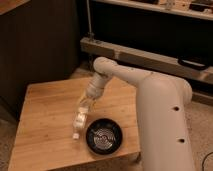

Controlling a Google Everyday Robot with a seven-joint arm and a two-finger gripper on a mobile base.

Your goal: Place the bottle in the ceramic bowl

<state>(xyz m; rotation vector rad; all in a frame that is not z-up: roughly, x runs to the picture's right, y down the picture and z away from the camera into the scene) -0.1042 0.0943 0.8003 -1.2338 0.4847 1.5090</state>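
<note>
The slender white plastic bottle (pixel 80 119) is gripped, cap downward, by the pincer (pixel 85 104), just left of the glossy black ceramic bowl (pixel 103 136) on the wooden surface (pixel 45 115), presumably for lowering in

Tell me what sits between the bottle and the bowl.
Nothing: the camera view shows only bare table between the bottle, held in the gripper, and the bowl beside it.

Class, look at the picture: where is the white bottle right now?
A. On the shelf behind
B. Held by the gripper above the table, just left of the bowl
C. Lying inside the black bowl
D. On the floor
B: the gripper holds the bottle over the table, left of the bowl.
</note>
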